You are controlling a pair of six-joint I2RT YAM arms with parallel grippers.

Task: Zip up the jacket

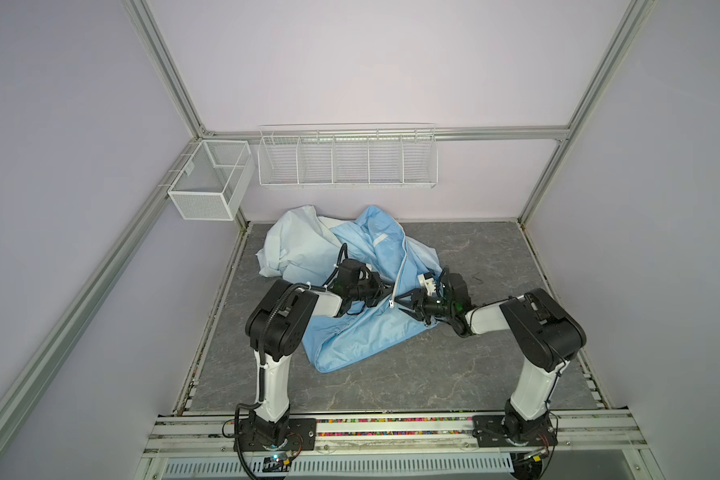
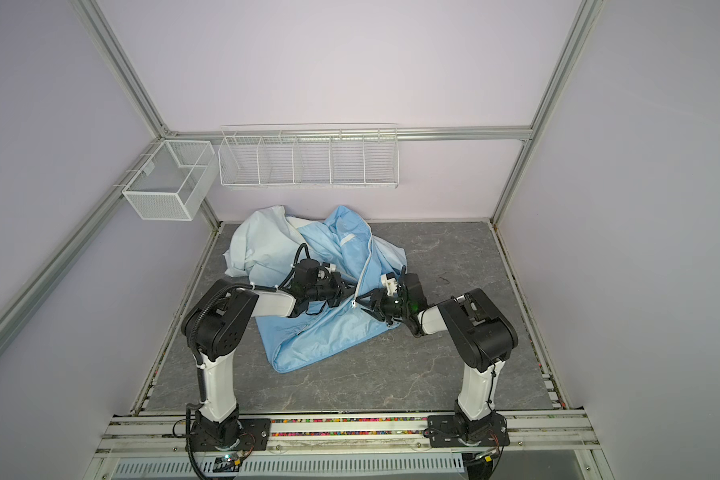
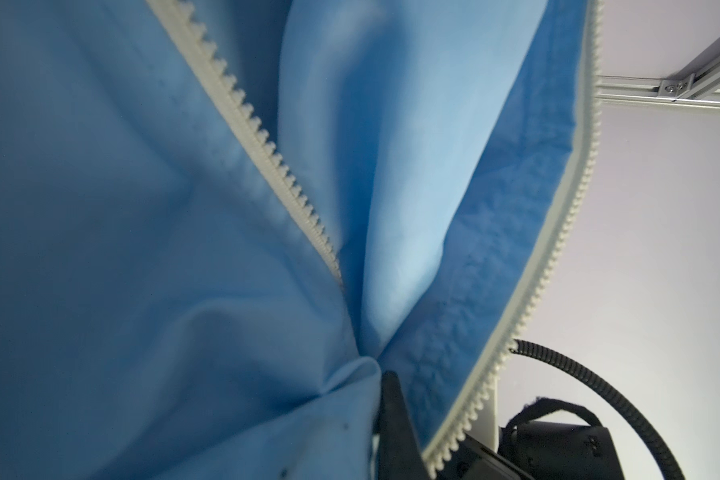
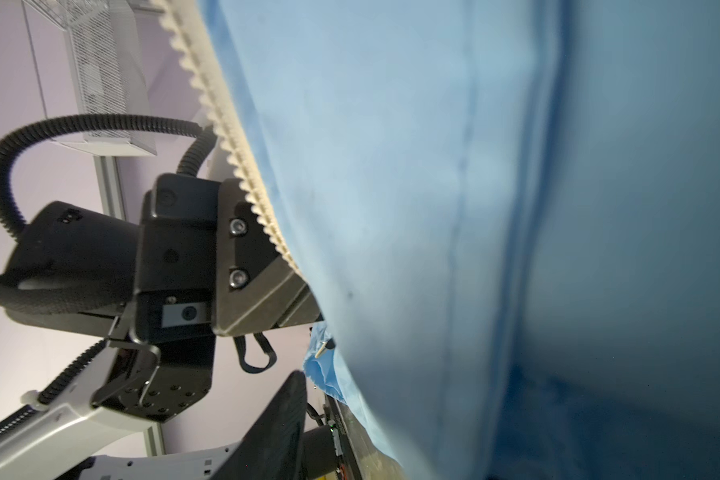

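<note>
Centrally, a crumpled jacket (image 1: pixel 362 332) (image 2: pixel 321 332) on the grey marbled desk (image 1: pixel 474 365), heaped from the back wall toward the middle, a little left of centre in both top views. Pale whitish at its far left part, light blue elsewhere. White zipper (image 1: pixel 400 270) down the front from the collar toward the near side, with a small white slider (image 1: pixel 391 306) right where the two arms meet. Beyond the slider, unzipped: in the left wrist view, two rows of teeth (image 3: pixel 267 145) spread well apart, with paler lining between.

Left end effector (image 1: pixel 387 291) reaching in from the left, clenched tight on a bunched fold of jacket just beside the zipper. Fabric gathered to a point at a black fingertip (image 3: pixel 391 399) in the left wrist view.

Right end effector (image 1: pixel 396 301) reaching in from the right, tip just beside the slider and close to the left one's tip. Part open, not grasping; in the right wrist view only one black finger (image 4: pixel 275 424) in sight, the rest hidden behind a blue fold hanging close to the lens. More zipper teeth (image 4: pixel 225 137) along that fold's edge, crossing in front of the left arm's wrist.

On the back wall, a white wire rack (image 1: pixel 346 162) with a mesh basket (image 1: pixel 208 183) to its left, both well apart from the jacket.
</note>
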